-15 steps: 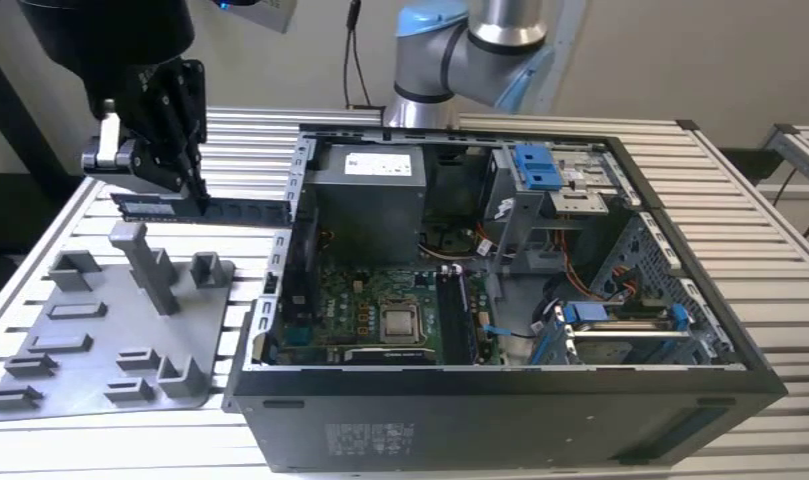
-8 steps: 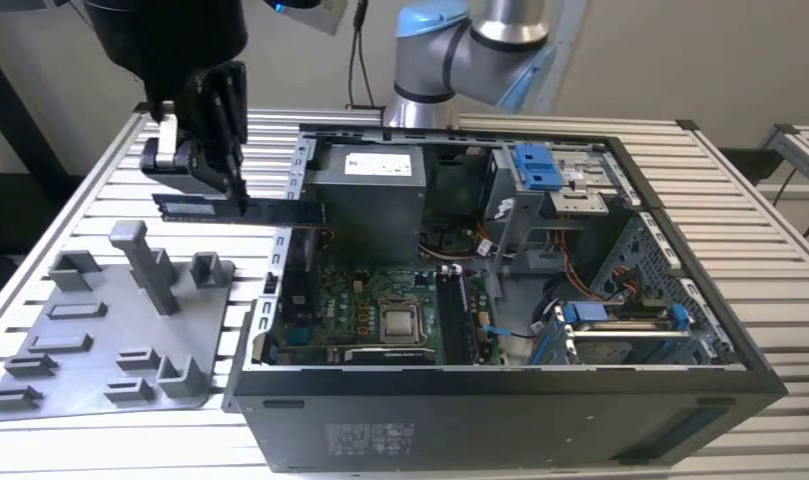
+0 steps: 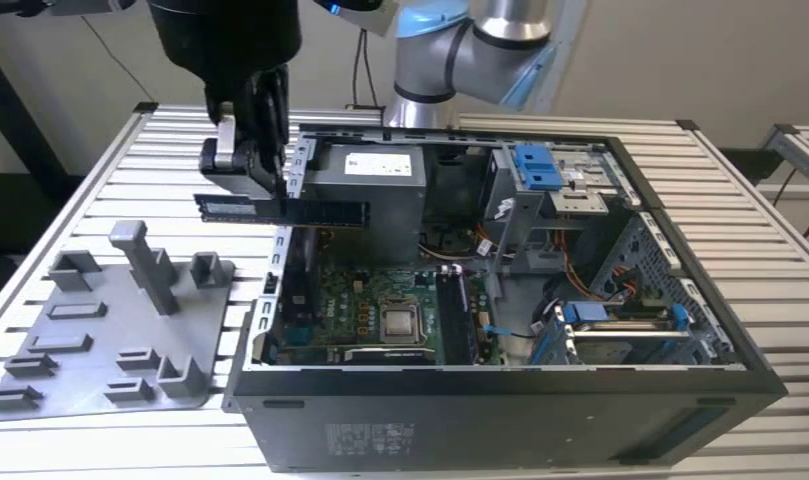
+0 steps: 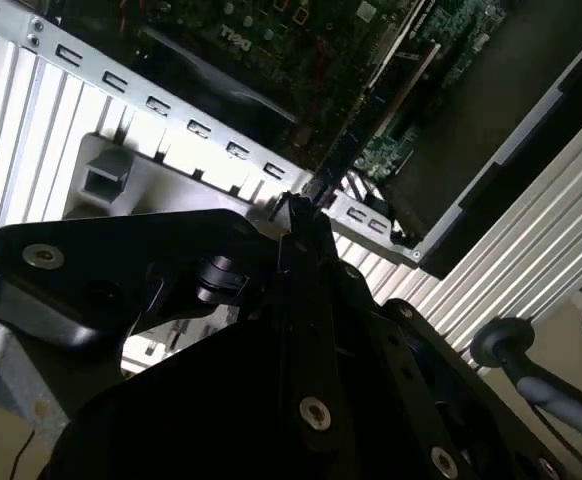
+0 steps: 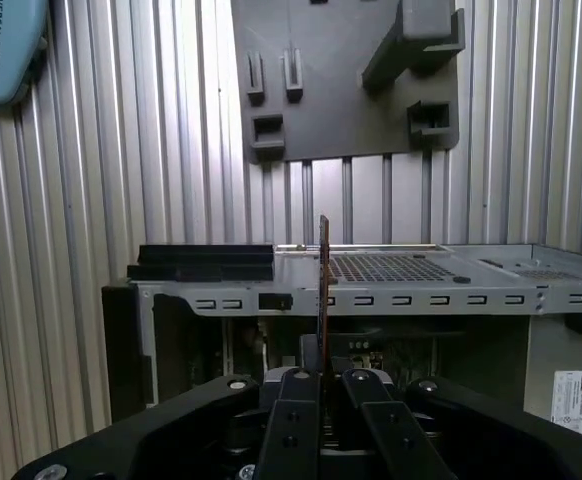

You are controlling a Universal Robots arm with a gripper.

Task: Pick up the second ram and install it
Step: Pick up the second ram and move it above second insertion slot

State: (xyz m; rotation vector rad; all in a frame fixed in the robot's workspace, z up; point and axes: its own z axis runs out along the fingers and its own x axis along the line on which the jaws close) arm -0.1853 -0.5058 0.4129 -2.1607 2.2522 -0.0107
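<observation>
The second ram (image 3: 297, 211) is a thin dark strip with a pale label near one end. It hangs level over the open computer case's wall (image 3: 277, 262) on the exterior view's left. My gripper (image 3: 248, 196) is shut on it from above, near the middle. In the first wrist view the ram (image 5: 324, 280) stands edge-on between my two fingers (image 5: 299, 405), and the gripper (image 5: 323, 372) is closed on it. The green motherboard (image 3: 364, 290) lies below inside the case, with long black slots (image 3: 455, 318) beside the processor. The second wrist view shows the gripper (image 4: 296, 212) above the case edge.
A grey fixture plate (image 3: 97, 345) with upright posts lies on the slatted table (image 3: 84, 190) at the exterior view's left, next to the case. Inside the case are a power supply (image 3: 371, 180), a blue-handled drive cage (image 3: 544, 168) and loose cables (image 3: 604, 290).
</observation>
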